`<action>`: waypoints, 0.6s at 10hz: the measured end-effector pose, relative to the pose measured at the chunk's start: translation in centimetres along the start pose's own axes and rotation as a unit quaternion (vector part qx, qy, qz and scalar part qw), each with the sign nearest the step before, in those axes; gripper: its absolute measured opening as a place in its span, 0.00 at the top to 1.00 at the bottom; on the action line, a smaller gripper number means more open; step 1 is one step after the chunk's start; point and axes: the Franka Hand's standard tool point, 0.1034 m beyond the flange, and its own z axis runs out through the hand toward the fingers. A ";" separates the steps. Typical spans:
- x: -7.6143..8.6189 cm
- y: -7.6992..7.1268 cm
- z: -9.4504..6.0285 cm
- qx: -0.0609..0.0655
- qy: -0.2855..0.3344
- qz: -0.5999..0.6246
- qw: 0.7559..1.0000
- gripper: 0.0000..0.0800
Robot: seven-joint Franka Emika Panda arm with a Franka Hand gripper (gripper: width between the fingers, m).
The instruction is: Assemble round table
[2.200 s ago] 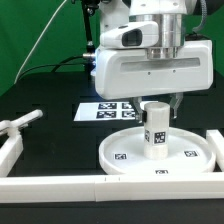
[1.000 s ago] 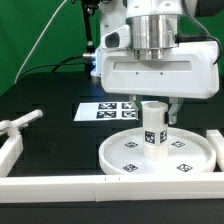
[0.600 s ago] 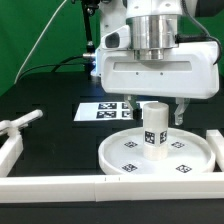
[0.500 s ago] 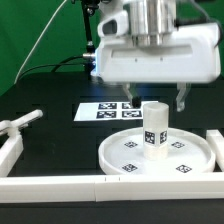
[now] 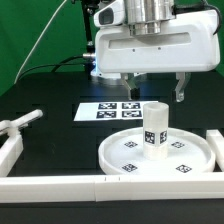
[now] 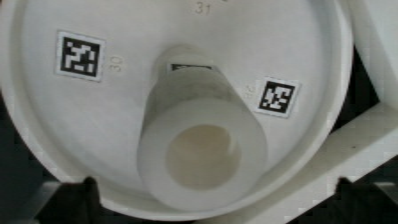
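Note:
The round white disc [image 5: 157, 153] lies on the black table near the front border bar, with several square tags on it. The short thick cylinder leg [image 5: 155, 129] stands upright on the disc's middle, a tag on its side. My gripper [image 5: 157, 92] hangs open just above the leg, its two dark fingers apart on either side and touching nothing. In the wrist view I look straight down on the leg's top [image 6: 203, 155] and the disc [image 6: 107, 110]. The cross-shaped foot is partly out of view.
The marker board [image 5: 108, 110] lies flat behind the disc. White border bars run along the front [image 5: 110, 185] and at the exterior view's right [image 5: 214, 145]. The white cross-shaped foot [image 5: 18, 125] lies at the exterior view's left.
My gripper was shut round the leg's top. It has opened, let the leg go and risen above it. The leg stays upright on the disc.

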 end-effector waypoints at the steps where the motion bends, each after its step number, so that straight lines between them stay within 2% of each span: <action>1: 0.1 0.2 0.0 0.000 0.000 -0.003 1.000 0.19; 2: 0.6 1.4 -0.8 0.002 0.001 -0.045 0.999 0.19; 4: 2.7 5.1 -2.9 0.009 0.004 -0.070 0.998 0.19; 5: 3.3 5.7 -3.1 0.009 0.005 -0.065 0.998 0.19; 6: 2.8 5.2 -2.8 0.008 0.003 -0.068 0.998 0.19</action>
